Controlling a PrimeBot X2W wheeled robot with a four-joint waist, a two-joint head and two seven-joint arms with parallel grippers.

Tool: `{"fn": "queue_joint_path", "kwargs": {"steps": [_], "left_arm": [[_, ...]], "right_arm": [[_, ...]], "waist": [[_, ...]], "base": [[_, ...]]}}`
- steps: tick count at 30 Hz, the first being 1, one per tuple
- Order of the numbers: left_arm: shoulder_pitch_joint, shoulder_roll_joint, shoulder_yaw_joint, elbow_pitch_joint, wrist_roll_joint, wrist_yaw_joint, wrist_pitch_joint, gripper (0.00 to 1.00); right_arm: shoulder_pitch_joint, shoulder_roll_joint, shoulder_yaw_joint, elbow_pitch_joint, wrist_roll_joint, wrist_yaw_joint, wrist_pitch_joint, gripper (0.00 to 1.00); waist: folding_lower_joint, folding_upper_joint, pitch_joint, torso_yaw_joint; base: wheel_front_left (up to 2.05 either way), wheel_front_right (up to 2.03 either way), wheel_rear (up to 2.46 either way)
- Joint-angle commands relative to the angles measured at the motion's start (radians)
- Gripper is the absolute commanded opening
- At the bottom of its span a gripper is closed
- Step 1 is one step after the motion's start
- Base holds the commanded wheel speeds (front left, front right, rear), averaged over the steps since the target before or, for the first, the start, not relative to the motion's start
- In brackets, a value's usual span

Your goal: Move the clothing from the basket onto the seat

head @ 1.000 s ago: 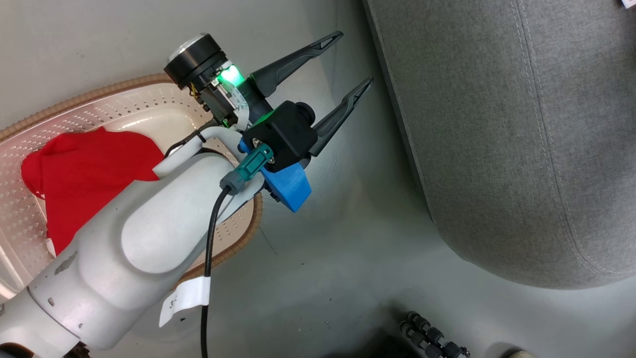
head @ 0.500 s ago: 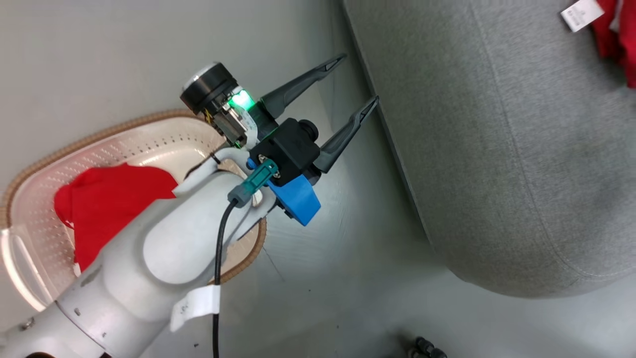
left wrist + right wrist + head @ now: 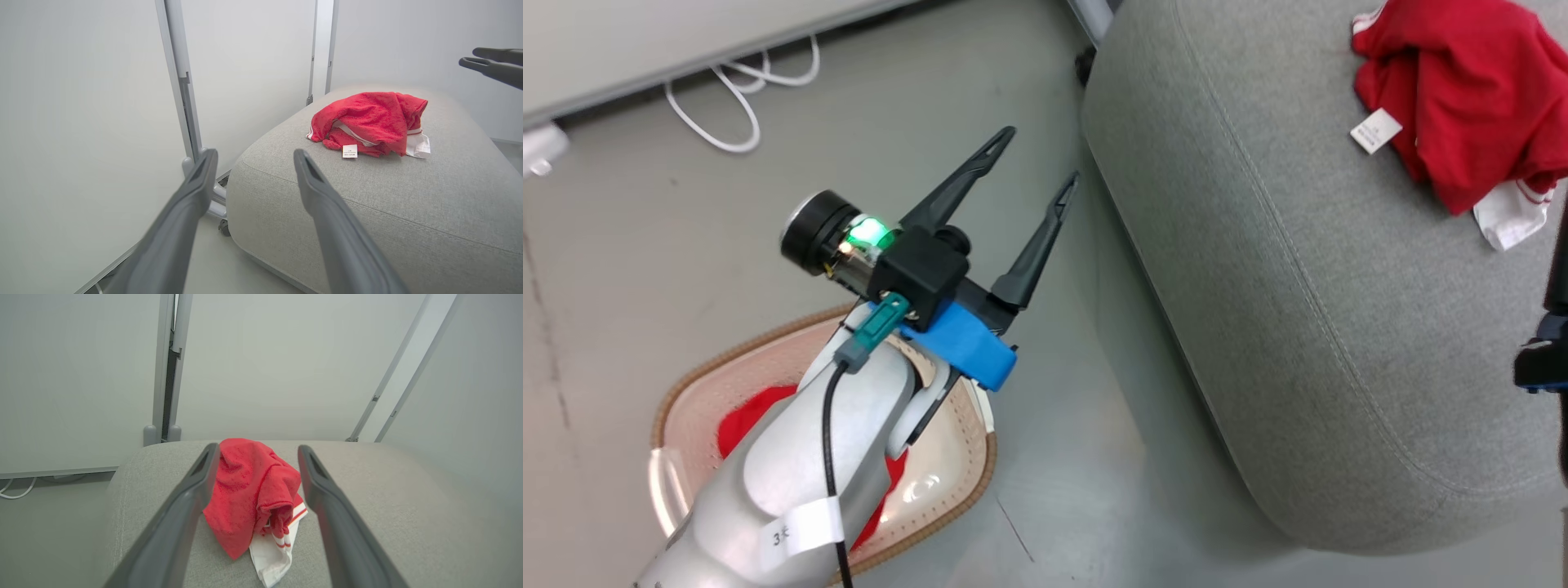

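A striped red garment (image 3: 1462, 82) with a white tag lies crumpled on the grey seat (image 3: 1298, 327); it also shows in the left wrist view (image 3: 367, 118) and the right wrist view (image 3: 249, 490). The plain red garment (image 3: 739, 420) lies in the cream basket (image 3: 980, 482) on the floor, mostly hidden under my left forearm. My left gripper (image 3: 1041, 155) hangs open and empty above the floor between basket and seat, jaws spread (image 3: 253, 155). My right gripper (image 3: 256, 451) is open and empty, pointing at the garment on the seat from a little way off, and it shows at the edge of the left wrist view (image 3: 466, 56).
White cables (image 3: 727, 122) loop on the grey floor by the wall at the back left. Metal posts (image 3: 179, 81) and a castor (image 3: 224, 226) stand beside the seat's far corner. A dark and blue part of my right arm (image 3: 1543, 359) crosses the right edge over the seat.
The head camera has swung, bringing the garment on the seat and the cables into view. My left gripper stays open and now points more steeply up the view, beyond the basket's rim.
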Motion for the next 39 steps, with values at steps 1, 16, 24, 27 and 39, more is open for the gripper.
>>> {"fn": "queue_joint_path", "kwargs": {"steps": [1,16,24,27,39], "left_arm": [[0.028,-0.004,0.030,-0.007,0.007,0.006,-0.004,1.00],[0.264,-0.062,0.386,-0.065,0.095,0.034,-0.004,1.00],[0.394,-0.091,0.529,-0.097,0.142,0.016,-0.004,1.00],[0.447,-0.107,0.573,-0.107,0.168,0.003,-0.004,1.00],[0.588,-0.165,0.684,-0.122,0.228,-0.051,-0.004,1.00]], "right_arm": [[0.016,-0.002,0.027,-0.017,0.001,0.000,-0.004,1.00],[0.075,0.027,0.266,-0.094,-0.009,0.000,-0.003,1.00],[0.125,0.071,0.332,-0.064,0.001,0.000,-0.003,1.00],[0.153,0.082,0.341,-0.047,0.009,0.000,-0.003,1.00],[0.251,0.119,0.309,-0.008,0.038,0.000,-0.003,1.00]], "waist": [[0.0001,0.0000,-0.078,0.042],[0.0001,0.0000,-0.251,0.221],[0.0001,0.0000,-0.303,0.264],[0.0001,0.0000,-0.323,0.275],[0.0001,0.0000,-0.378,0.298]], "base": [[0.00,0.00,0.00],[0.00,0.00,0.00],[0.00,0.00,0.00],[0.00,0.00,0.00],[0.00,0.00,0.00]]}}
